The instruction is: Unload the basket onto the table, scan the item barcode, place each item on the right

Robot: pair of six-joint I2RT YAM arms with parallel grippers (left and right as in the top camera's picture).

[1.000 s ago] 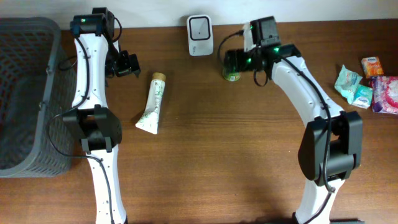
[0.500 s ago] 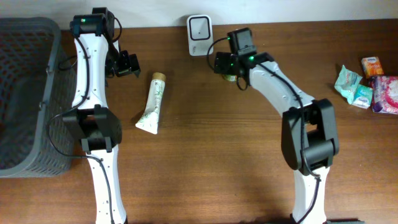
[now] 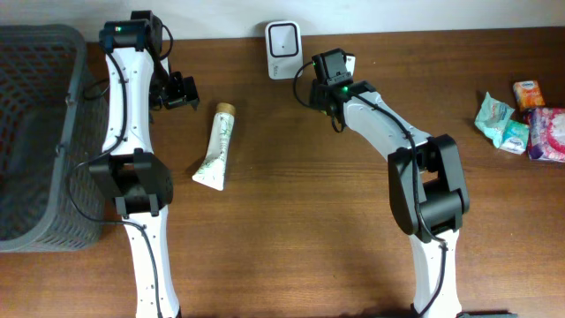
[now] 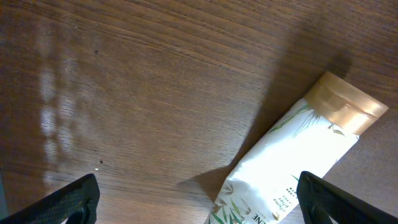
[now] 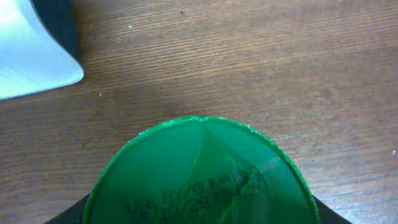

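Here, one white tube (image 3: pixel 216 148) lies left of centre on the brown wooden table (image 3: pixel 291 221), beside the one wide-open left gripper (image 3: pixel 179 92). At upper centre, one right gripper (image 3: pixel 322 95) sits over one green-lidded container (image 5: pixel 199 174). I cannot tell whether it grips it. Just above stands one white scanner (image 3: pixel 284 39), with a pale wall (image 3: pixel 221 13) behind.

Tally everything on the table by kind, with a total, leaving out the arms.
Basket: 1
Tube: 1
Scanner: 1
Green-lidded container: 1
Packets: 4
Total: 8
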